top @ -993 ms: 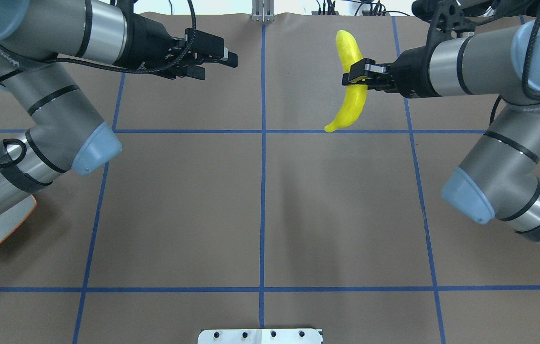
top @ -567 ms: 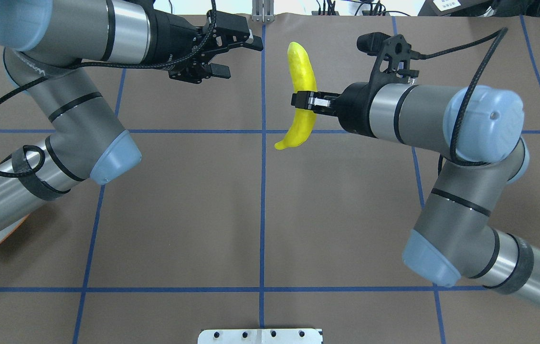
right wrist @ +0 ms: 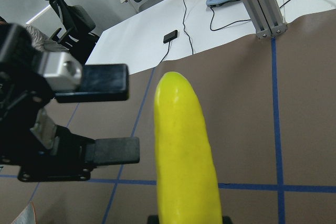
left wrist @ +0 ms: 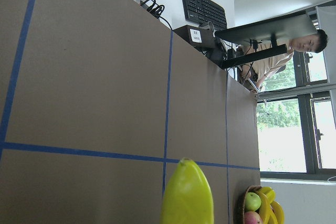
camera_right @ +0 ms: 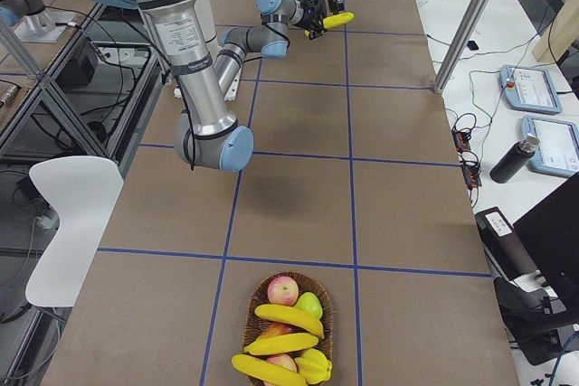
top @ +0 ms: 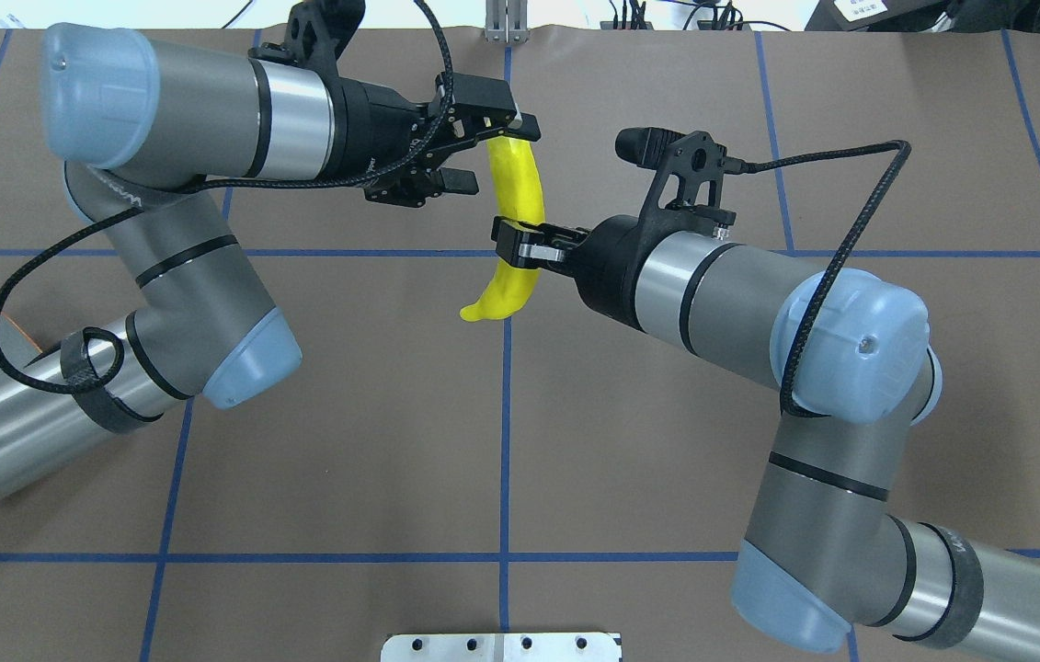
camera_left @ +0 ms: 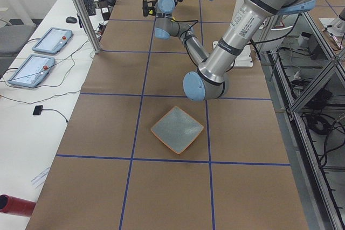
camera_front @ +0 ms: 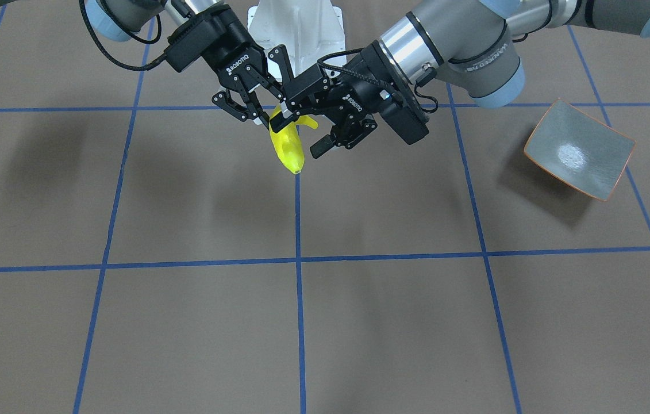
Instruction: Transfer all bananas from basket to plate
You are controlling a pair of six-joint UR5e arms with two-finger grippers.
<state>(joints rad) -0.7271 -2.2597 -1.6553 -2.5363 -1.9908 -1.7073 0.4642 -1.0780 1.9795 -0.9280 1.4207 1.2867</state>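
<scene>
While the banana (top: 520,188) is clamped mid-length by the right pincer (top: 520,250), its far end is offered to the wide-spread, empty left pincer (top: 499,154).

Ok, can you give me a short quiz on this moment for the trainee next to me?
1. Which claw is shut on the banana? A left, B right, C both.
2. True or false: the plate holds no banana yet.
3. Fill in: the left claw, near the banana's far end, stands ____ (open or shut).

Key:
1. B. The right claw grips it about mid-length.
2. True. The plate is bare.
3. Open.
</scene>
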